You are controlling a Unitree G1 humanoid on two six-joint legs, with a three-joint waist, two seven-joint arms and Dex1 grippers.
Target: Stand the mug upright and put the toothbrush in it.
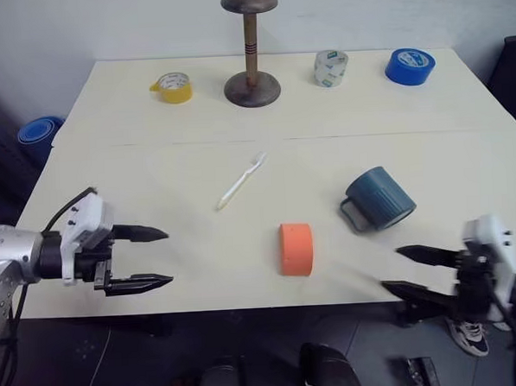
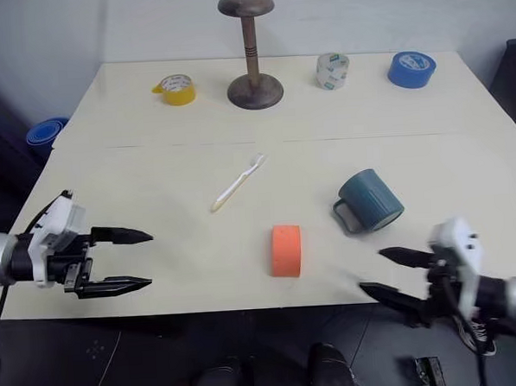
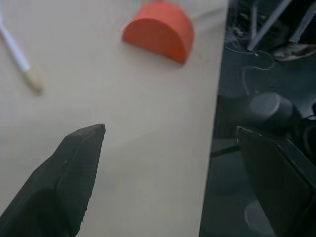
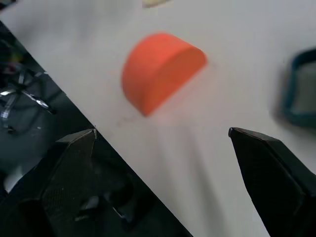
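My left gripper point(image 1: 149, 257) hangs at my left, over the near edge, its two black fingers spread wide with nothing between them, pointing across toward my right with one finger above the other. My right gripper point(image 1: 414, 271) sits low at my right, just off the near edge, its fingers also gaping wide and empty, aimed inward toward my left. Both wrists are bent so that the two grippers roughly face each other, well apart.
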